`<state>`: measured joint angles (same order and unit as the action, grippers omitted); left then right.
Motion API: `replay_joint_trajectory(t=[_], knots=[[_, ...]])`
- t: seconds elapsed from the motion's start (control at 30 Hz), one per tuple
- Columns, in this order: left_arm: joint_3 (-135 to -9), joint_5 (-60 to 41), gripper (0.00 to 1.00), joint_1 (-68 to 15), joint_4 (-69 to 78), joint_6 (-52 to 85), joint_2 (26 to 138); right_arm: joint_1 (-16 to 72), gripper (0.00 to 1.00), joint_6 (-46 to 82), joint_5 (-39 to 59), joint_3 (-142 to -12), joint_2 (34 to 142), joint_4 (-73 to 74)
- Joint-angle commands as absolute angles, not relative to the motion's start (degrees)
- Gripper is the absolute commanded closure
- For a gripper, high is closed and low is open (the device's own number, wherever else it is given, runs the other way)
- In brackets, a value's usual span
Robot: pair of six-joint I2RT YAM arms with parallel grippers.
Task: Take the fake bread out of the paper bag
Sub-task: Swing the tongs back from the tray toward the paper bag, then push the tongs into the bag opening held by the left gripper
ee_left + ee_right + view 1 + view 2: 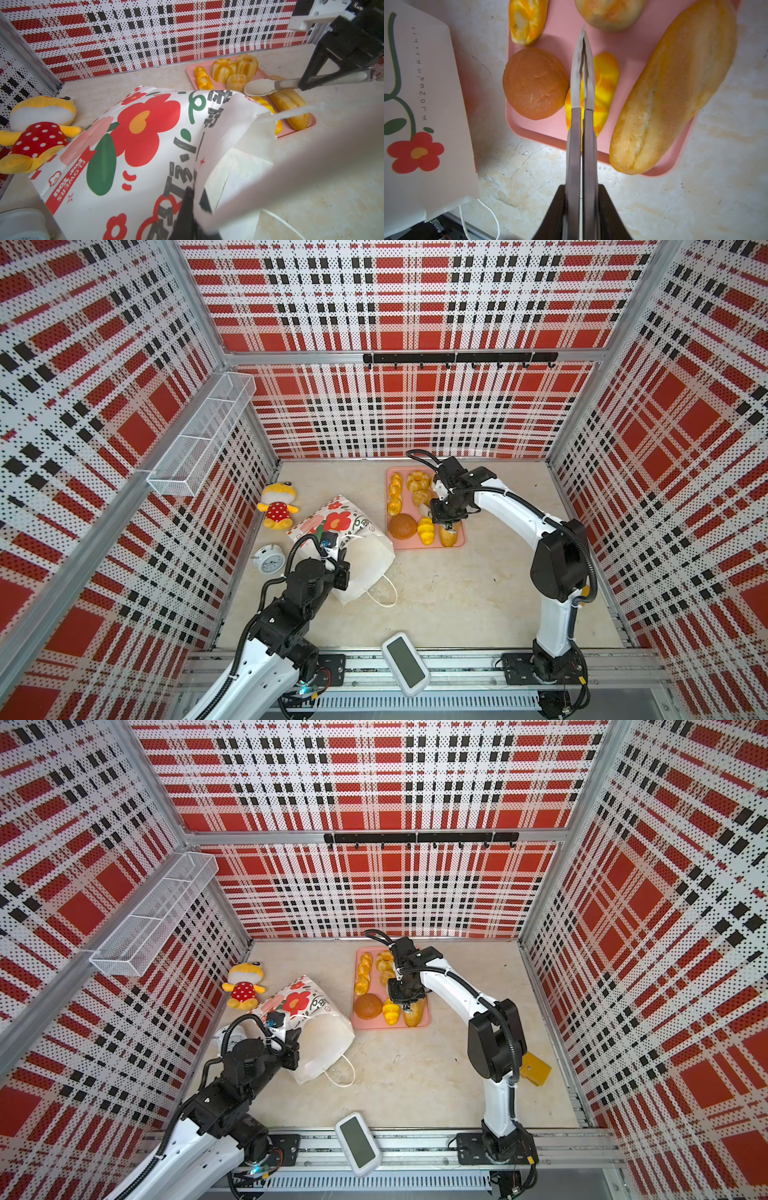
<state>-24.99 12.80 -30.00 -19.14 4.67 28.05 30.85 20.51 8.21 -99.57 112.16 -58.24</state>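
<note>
Your right gripper [581, 209] is clamped on the handles of the tongs [582, 83]. The tong blades are pressed together with nothing between them. Their tips hang over the croissant [602, 83], between the bun [534, 83] and the loaf [675, 93], at the near end of the tray [409, 545]. They hang low over the tray.

Your left gripper [187, 216] is pinched tight on the rim of the bag [365, 560]. The bag lies on its side toward the left edge of the tabletop [457, 605], just beside the tray, floral panel up, with a cord handle trailing toward the near edge.

All the bread [224, 69] you can see is on the tray, which sits by the far edge: a twisted stick, ring cakes, bun, croissant and loaf. None shows inside the bag. The left wrist view catches only a slice of white lining, so the depth of the bag is hidden.

This looks like the reach for a piece of bread on the tray, early in the task.

For the next move:
- Let the tongs spring open and close them on a piece of bread.
- Bring them round to the bag's mouth.
- Hold the rim up with your left so you can see inside before going in.
- Watch the loose handle and the thin paper, since the tongs could snag either.
</note>
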Motion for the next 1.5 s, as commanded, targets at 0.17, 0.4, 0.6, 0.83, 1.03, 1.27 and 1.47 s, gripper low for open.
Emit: replay_joint_trajectory(t=[0.17,0.4,0.6,0.83,1.03,1.27,1.47], knots=[[-25.51,13.86,1.0,-30.48,-19.93,5.02,26.53,31.67,0.94,24.12,10.69,-95.33,105.3,-52.41],[-25.53,13.02,1.0,-30.59,-20.12,4.52,26.26,31.97,0.86,25.22,18.2,-84.22,91.66,-47.72],[-26.26,12.04,1.0,-30.5,-20.76,3.87,26.1,39.56,0.8,31.75,23.32,-67.54,76.53,-41.61],[-25.77,11.88,1.0,-30.41,-19.18,2.9,27.91,56.99,0.78,50.98,20.09,-52.8,65.03,-20.02],[-25.1,11.62,1.0,-30.32,-17.52,2.84,30.07,63.54,0.74,58.62,14.81,-48.17,70.45,-4.29],[-24.95,10.47,1.0,-30.15,-16.54,1.9,31.01,60.32,0.58,60.6,16.25,-51.97,84.89,8.4],[-24.65,10.24,1.0,-29.97,-16.43,2.37,30.09,57.18,0.53,64.4,18.98,-56.23,94.84,14.77]])
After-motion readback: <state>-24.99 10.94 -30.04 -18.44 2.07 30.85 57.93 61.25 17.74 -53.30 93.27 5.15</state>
